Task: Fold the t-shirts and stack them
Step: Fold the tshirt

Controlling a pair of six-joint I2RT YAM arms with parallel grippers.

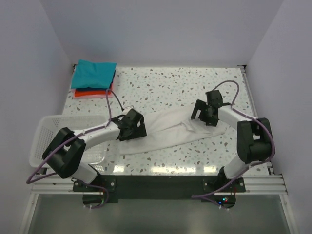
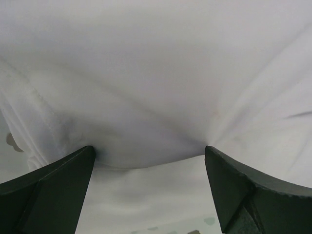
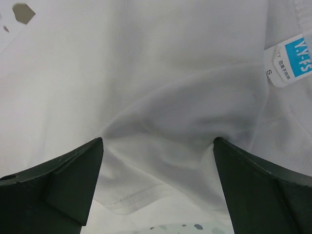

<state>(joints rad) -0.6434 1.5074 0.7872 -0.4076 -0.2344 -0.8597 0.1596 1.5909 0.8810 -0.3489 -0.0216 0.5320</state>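
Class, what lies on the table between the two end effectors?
The white t-shirt, lying bunched lengthwise, fills the stretch from the left end effector to the right end effector; the top external view shows it.

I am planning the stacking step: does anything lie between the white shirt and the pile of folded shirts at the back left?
No object lies on the table between the white shirt and the pile. Only the left arm's purple cable loops above that stretch, near the pile.

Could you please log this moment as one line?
left gripper open on white t-shirt; right gripper open on it; teal t-shirt on red-orange t-shirt
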